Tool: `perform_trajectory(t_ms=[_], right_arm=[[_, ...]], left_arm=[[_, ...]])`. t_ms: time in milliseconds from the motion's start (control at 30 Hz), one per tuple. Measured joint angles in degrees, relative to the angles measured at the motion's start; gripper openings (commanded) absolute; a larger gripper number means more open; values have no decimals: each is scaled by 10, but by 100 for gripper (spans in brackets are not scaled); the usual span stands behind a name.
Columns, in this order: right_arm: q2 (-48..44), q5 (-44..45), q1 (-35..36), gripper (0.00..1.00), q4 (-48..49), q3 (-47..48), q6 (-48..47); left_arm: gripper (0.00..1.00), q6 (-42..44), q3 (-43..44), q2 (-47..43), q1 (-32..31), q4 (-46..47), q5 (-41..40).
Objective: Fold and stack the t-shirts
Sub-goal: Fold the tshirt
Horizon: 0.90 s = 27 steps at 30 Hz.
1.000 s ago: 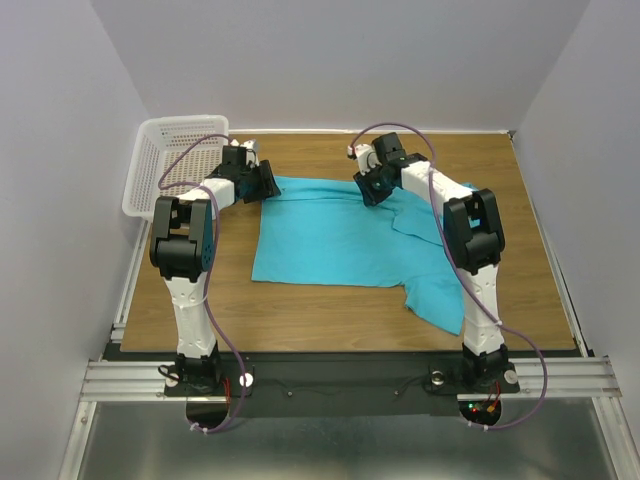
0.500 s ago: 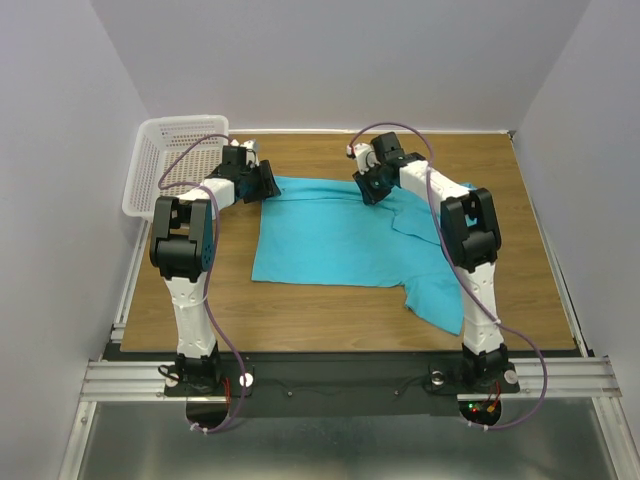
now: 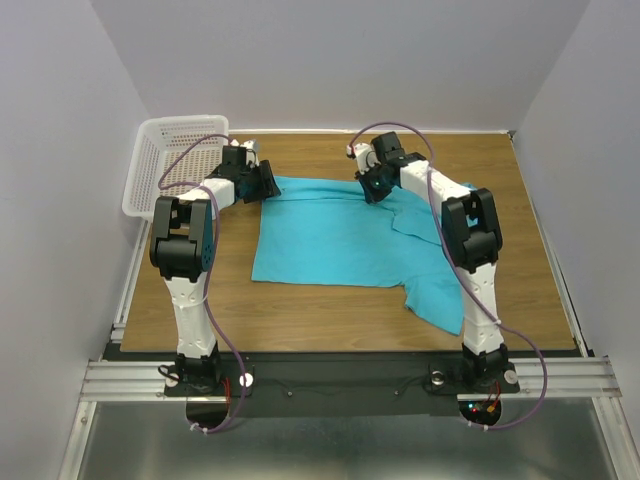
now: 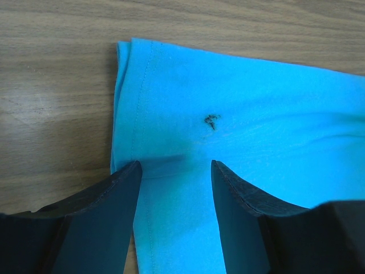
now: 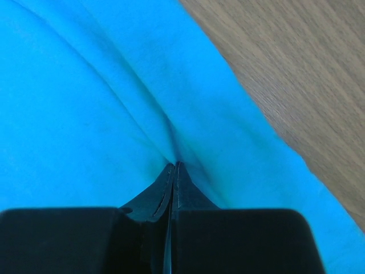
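Just clamped right gripper [image 5: 173, 166] onto t-shirt [image 3: 330, 235] edge away from basket [image 3: 185, 122]; holding left gripper [image 4: 175, 165] open astride basket-side corner.

White arms [image 3: 190, 305], black joints; left hand [image 4: 174, 165], right hand [image 5: 173, 166] black; purple cables [image 3: 395, 126].

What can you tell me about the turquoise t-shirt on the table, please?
The t-shirt is plain turquoise soft cloth, lying mostly flat on the wooden table. A small dark mark sits near its stitched far-left corner, which the open fingers of the left gripper straddle. The right gripper pinches a raised fold at its far edge.
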Motion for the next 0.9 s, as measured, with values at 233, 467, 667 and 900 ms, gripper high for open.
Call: perform_trajectory(t_ms=[233, 467, 667, 900], right_arm=[[-39, -6, 0, 1, 0, -27, -9], [-57, -17, 0, 3, -2, -48, -27], [-57, -39, 0, 19, -6, -54, -46], [-87, -77, 0, 27, -25, -90, -69]], left_arm=[[64, 0, 0, 0, 0, 0, 0], [64, 0, 0, 0, 0, 0, 0], [64, 0, 0, 0, 0, 1, 0], [64, 0, 0, 0, 0, 1, 0]])
